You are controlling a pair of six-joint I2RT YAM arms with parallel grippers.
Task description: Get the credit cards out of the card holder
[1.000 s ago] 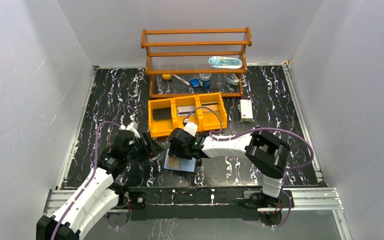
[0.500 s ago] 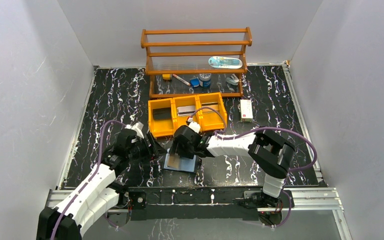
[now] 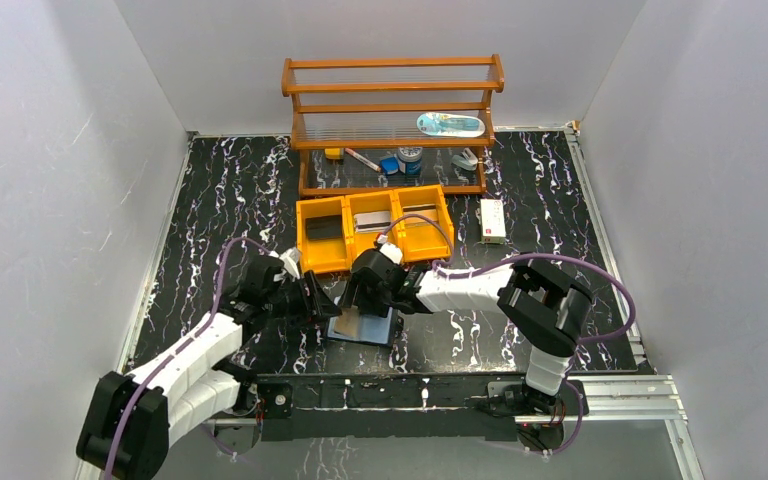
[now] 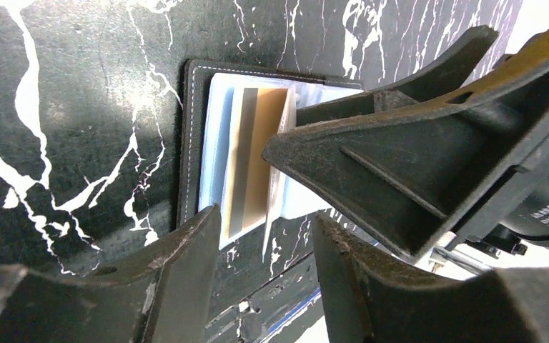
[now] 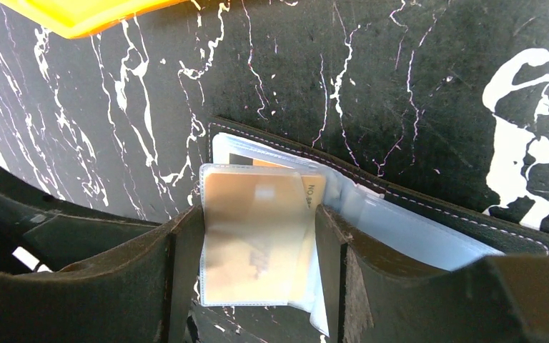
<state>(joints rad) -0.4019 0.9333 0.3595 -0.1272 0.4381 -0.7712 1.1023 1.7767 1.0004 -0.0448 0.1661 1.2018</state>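
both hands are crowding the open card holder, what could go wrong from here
1. The left hand and right hand meet over the card holder. In the left wrist view their fingers are very close together, so they could bump.
2. The tan card sits inside a clear sleeve. A pinch may catch sleeve and card together and drag the whole holder instead of freeing the card.

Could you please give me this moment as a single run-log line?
card holder: open on table | right gripper: astride sleeved tan card, grip unclear | left gripper: open, beside holder
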